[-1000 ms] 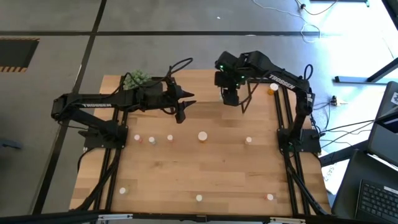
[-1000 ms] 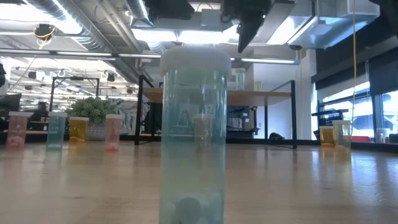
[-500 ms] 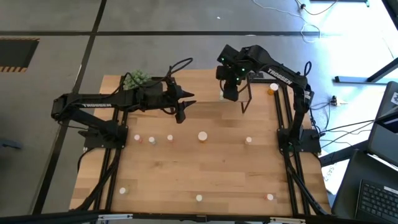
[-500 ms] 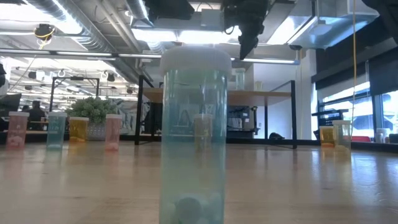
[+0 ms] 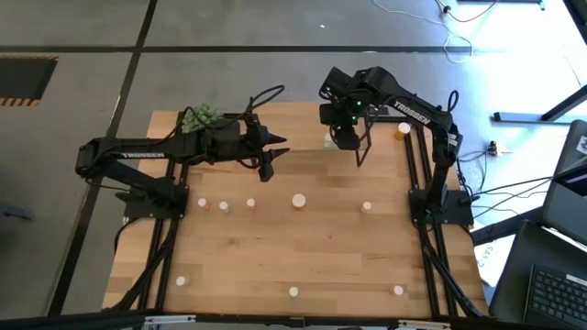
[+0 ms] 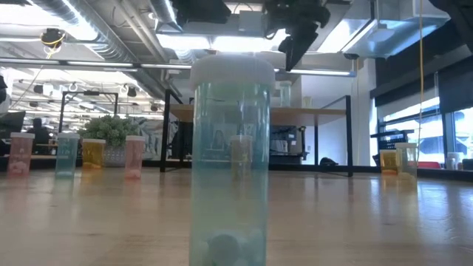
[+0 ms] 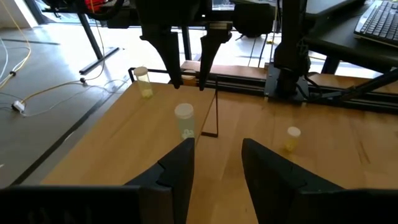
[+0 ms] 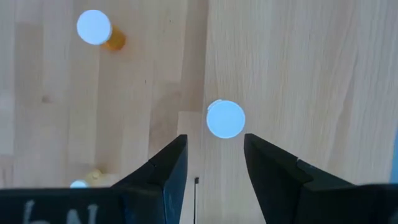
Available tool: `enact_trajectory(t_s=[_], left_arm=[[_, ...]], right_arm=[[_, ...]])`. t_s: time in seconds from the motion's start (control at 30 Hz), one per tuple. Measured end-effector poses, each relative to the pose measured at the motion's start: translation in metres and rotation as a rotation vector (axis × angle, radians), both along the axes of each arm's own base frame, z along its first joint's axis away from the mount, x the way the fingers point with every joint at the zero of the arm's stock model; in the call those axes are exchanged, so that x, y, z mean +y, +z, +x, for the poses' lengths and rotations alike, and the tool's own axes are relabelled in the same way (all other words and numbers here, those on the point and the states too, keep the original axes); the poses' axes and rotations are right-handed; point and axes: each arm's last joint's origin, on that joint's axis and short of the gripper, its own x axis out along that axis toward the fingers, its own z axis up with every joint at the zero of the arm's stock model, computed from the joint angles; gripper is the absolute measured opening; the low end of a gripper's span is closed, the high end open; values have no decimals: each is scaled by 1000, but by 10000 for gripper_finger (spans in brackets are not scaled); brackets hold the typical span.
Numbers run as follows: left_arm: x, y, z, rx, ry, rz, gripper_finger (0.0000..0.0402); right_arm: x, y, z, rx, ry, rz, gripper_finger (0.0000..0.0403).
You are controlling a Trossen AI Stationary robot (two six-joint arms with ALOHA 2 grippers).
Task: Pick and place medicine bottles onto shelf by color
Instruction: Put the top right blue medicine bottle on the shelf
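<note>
Pale-capped bottle [image 8: 225, 119] directly below right pincer [image 8: 214, 155], between its parted fingers

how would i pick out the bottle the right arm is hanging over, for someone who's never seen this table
Find the shelf at the table's far edge, right of the plant. The right gripper hangs over it, fingers apart. Directly below is a pale bottle standing upright near the shelf's edge. It is the only one lined up between those fingers; the orange bottle stands well off to the side.
</note>
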Motion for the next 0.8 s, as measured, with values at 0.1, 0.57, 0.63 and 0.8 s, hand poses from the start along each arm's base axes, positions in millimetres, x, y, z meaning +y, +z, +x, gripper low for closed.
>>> enact_trajectory(t_s=[0.1,0.57,0.63,0.8], left_arm=[[0,0,0,0,0,0,128],[0,0,0,1,0,0,128],[0,0,0,1,0,1,128],[0,0,0,1,-1,1,128]], right_arm=[[-1,-3,1,0,2,0,161],[-6,-31,6,74,-8,-43,161],[-6,-31,8,61,-9,-50,161],[-6,-31,8,56,-9,-52,161]])
